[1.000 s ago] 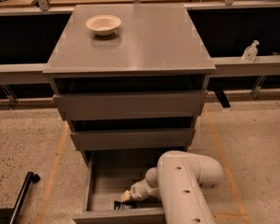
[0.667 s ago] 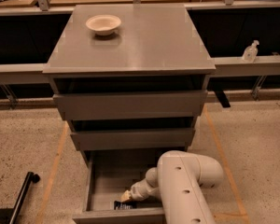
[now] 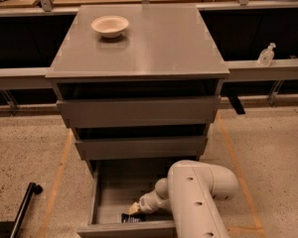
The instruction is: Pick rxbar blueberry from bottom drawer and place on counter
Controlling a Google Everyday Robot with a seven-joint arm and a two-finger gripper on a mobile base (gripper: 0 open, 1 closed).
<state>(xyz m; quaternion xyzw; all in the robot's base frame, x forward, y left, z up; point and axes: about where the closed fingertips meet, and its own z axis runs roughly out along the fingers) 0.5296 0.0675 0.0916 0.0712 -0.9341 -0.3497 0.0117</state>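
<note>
Retrieval is sitting at the grasping stage: the bottom drawer (image 3: pixel 116 195) is standing pulled out, and the rxbar blueberry (image 3: pixel 131 217) is lying on its floor just behind the drawer front. The gripper (image 3: pixel 134 209) is reaching down inside the drawer, right at the bar's upper edge; whether it is clamping the wrapper I cannot tell. Lifting the bar out and setting it on the counter (image 3: pixel 154 43), where a white bowl (image 3: pixel 110 26) is sitting near the back left, is awaiting doing.
</note>
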